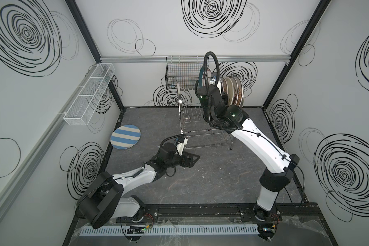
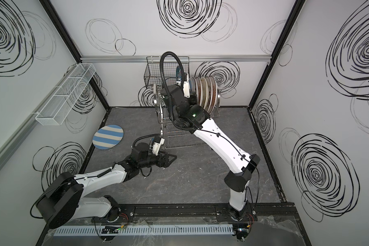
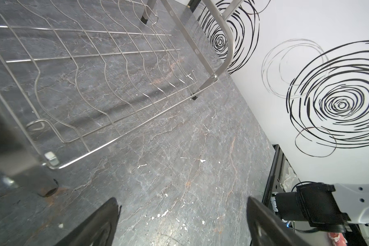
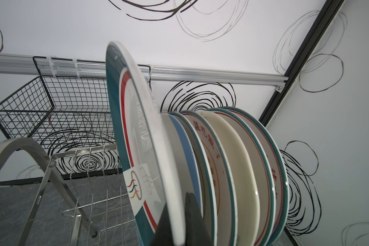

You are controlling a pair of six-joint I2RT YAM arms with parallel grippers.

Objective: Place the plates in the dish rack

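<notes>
Several plates [image 4: 232,159] stand on edge in a row in the upper tier of the dish rack [image 1: 207,138], seen in both top views [image 2: 207,91]. My right gripper [image 4: 177,198] is shut on the lower rim of a plate with a dark green rim and a red ring [image 4: 124,119]. It holds that plate upright beside the row, higher than the others [image 1: 201,73]. A blue-and-cream striped plate [image 1: 125,137] lies flat on the table at the left. My left gripper [image 3: 183,199] is open and empty, low by the rack's front left leg [image 1: 190,159].
A black wire basket [image 1: 179,74] hangs on the back wall just behind the rack. A long white mesh basket [image 1: 90,95] hangs on the left wall. The rack's arched steel frame [image 4: 19,149] stands left of the held plate. The grey marble table [image 1: 200,181] is walled on three sides.
</notes>
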